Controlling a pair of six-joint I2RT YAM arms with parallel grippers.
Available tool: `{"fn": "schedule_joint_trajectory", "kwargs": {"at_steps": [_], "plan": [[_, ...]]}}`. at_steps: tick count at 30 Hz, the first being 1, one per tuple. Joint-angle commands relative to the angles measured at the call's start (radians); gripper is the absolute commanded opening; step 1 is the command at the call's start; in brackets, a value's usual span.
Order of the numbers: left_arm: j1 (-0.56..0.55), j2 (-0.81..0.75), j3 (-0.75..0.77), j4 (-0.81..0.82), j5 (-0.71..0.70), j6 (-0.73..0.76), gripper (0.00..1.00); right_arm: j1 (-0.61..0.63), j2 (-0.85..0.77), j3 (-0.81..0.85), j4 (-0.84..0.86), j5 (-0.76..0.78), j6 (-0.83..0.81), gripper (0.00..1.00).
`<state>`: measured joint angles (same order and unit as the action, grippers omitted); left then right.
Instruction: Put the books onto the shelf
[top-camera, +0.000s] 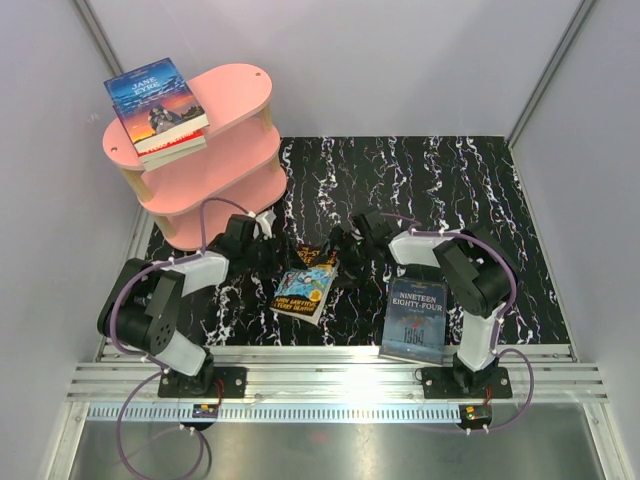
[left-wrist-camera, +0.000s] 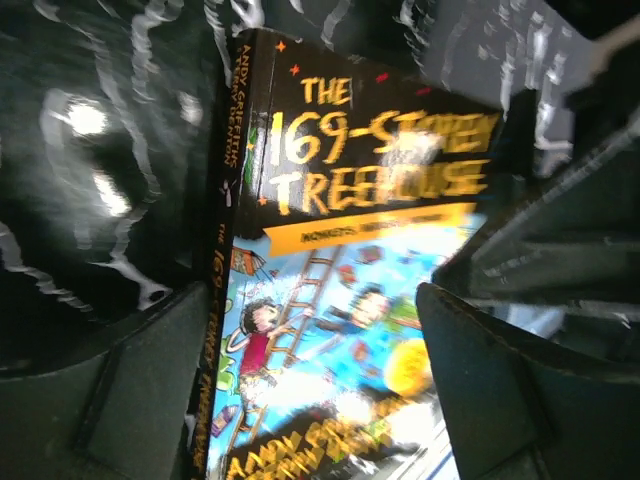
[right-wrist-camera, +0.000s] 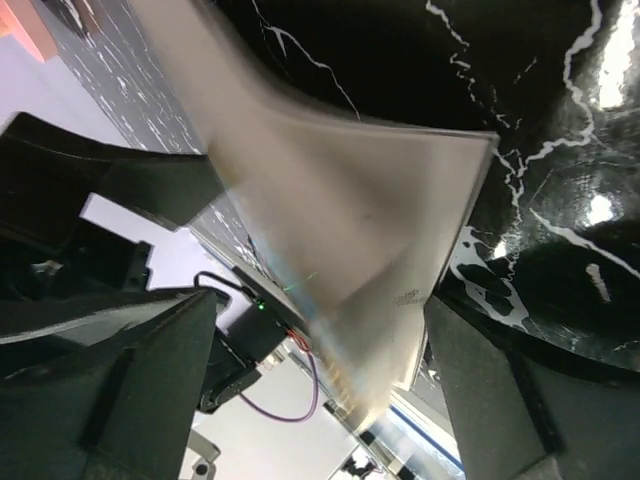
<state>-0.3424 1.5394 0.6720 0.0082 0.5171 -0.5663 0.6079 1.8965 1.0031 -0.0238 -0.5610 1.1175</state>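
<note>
A blue-yellow Treehouse book (top-camera: 306, 283) lies on the black marbled mat between my two grippers. The left gripper (top-camera: 281, 245) is at its far left corner and the right gripper (top-camera: 343, 245) at its far right. In the left wrist view the cover (left-wrist-camera: 340, 250) fills the gap of the open left gripper (left-wrist-camera: 312, 300), with a finger on each side. The open right gripper (right-wrist-camera: 318, 300) straddles a pale, blurred side of that book (right-wrist-camera: 350, 210). "Nineteen Eighty-Four" (top-camera: 414, 320) lies near the front right. "Jane Eyre" (top-camera: 153, 100) rests on a red book on the pink shelf (top-camera: 235, 92).
The pink shelf stands in the far left corner against the white walls. An aluminium rail (top-camera: 330, 380) carries both arm bases along the near edge of the mat. The left arm's forearm (top-camera: 195, 270) reaches past the shelf's lowest board (top-camera: 185, 225).
</note>
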Motion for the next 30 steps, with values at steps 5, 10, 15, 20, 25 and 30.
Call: {"fn": "schedule_joint_trajectory", "kwargs": {"at_steps": [5,10,15,20,25,30], "plan": [[-0.053,-0.114,-0.091,0.193,0.357,-0.220,0.75,0.024,0.033,-0.075,0.101,0.087,-0.001,0.61],[-0.053,-0.217,-0.055,0.106,0.336,-0.239,0.76,0.024,-0.022,-0.159,0.143,0.093,0.013,0.36],[-0.053,-0.248,-0.038,-0.005,0.270,-0.173,0.75,0.023,-0.118,-0.202,0.139,0.081,0.008,0.02],[-0.053,-0.369,-0.040,-0.149,0.167,-0.158,0.83,0.018,-0.305,-0.225,0.056,0.101,-0.012,0.00],[-0.052,-0.504,-0.135,-0.192,0.115,-0.199,0.89,-0.007,-0.515,-0.251,0.059,0.121,0.050,0.00],[-0.052,-0.627,-0.239,-0.149,0.086,-0.299,0.89,-0.019,-0.605,-0.242,0.078,0.099,0.094,0.00]]}}
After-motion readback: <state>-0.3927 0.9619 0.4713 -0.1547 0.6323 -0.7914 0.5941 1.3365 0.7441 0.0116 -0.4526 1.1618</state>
